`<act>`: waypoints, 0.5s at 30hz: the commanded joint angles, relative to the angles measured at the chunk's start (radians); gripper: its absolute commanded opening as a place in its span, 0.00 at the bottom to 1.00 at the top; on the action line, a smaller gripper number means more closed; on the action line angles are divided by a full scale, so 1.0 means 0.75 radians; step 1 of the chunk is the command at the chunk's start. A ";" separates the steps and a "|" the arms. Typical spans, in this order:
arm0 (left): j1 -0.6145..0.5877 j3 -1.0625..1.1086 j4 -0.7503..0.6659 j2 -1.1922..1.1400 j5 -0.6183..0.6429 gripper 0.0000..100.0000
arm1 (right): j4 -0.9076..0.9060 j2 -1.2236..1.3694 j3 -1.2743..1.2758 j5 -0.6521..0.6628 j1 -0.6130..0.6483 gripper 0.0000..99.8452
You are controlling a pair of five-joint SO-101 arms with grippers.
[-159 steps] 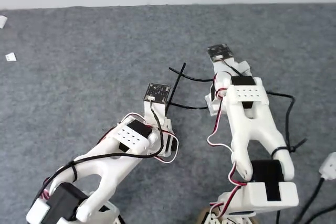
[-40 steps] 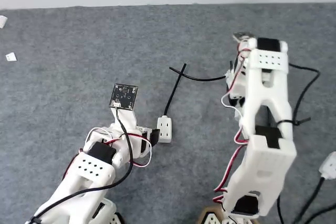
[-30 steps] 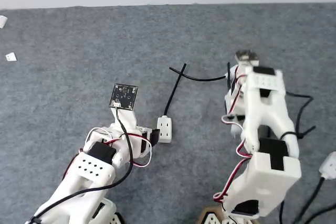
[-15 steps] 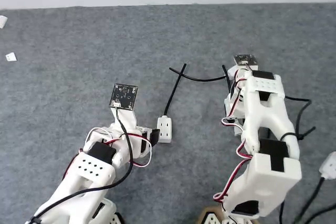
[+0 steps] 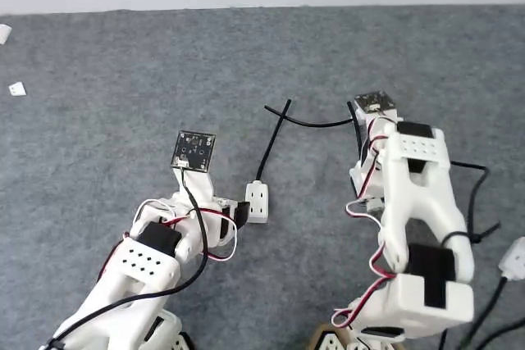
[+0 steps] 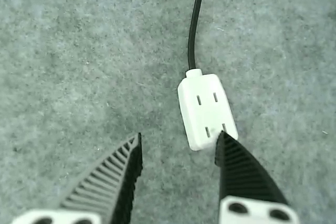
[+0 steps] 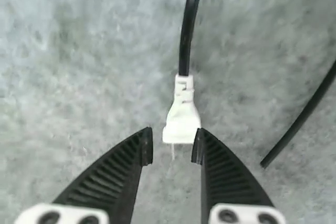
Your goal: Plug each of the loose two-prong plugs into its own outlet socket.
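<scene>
A white outlet socket (image 6: 206,109) on a black cord lies face up on the grey carpet, its two slot pairs bare. My left gripper (image 6: 181,156) is open just short of it, and one fingertip (image 6: 227,148) is against the socket's near corner. The high view has that socket (image 5: 257,201) right beside the left gripper (image 5: 240,212). A white two-prong plug (image 7: 181,119) on a black cord lies flat with its prongs toward my right gripper (image 7: 170,142). That gripper is open, its fingertips on either side of the plug's prong end. The right arm (image 5: 410,170) covers the plug from above.
A loose black cable (image 5: 308,122) crosses the carpet between the arms, and another cable (image 7: 304,111) runs beside the plug. A white connector (image 5: 515,258) with cords sits at the right edge. Small white scraps (image 5: 16,88) lie far left.
The right arm has drawn back toward the front and swung its wrist slightly left over the last second. The left arm has stayed still beside the socket.
</scene>
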State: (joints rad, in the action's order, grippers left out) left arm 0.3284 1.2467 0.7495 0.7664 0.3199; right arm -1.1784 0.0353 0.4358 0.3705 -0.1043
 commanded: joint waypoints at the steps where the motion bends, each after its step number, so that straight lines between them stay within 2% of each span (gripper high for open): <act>1: -0.008 -0.015 -0.039 0.029 -0.014 0.21 | 0.089 -0.054 -0.014 0.025 -0.009 0.13; 4: -0.008 -0.015 -0.039 0.027 -0.014 0.21 | 0.114 0.054 -0.078 0.025 -0.011 0.13; 11: -0.008 -0.015 -0.037 0.029 -0.014 0.21 | 0.003 0.433 -0.389 0.065 -0.017 0.13; 15: -0.008 -0.015 -0.037 0.031 -0.014 0.21 | -0.042 0.461 -0.448 0.123 -0.007 0.09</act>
State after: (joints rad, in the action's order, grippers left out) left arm 0.3284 1.2467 0.7495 0.7664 0.3199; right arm -1.2045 0.3775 0.1657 0.4242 -0.1089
